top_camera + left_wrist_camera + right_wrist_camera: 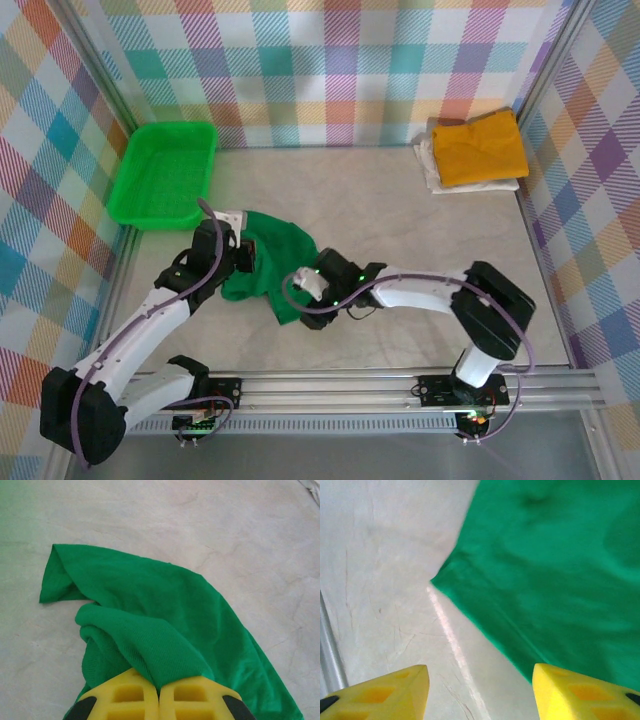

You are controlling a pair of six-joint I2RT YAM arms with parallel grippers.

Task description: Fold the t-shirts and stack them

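A dark green t-shirt [275, 250] lies crumpled on the table in front of both arms. My left gripper [250, 252] is at its left side, shut on a bunched fold of the green t-shirt [165, 610]; cloth comes out from between the yellow fingers [125, 695]. My right gripper [306, 305] is over the shirt's near right edge, open with only bare table between its fingers [395, 690]. The green t-shirt's [555, 570] hem runs diagonally just beyond the right fingertip. At the back right, a folded mustard yellow t-shirt [480, 147] rests on a folded white t-shirt [431, 168].
A bright green mesh basket [165, 172] stands at the back left against the checkered wall. Checkered walls close in three sides. A metal rail [400, 385] runs along the near edge. Bare table [400, 210] lies between the green shirt and the stack.
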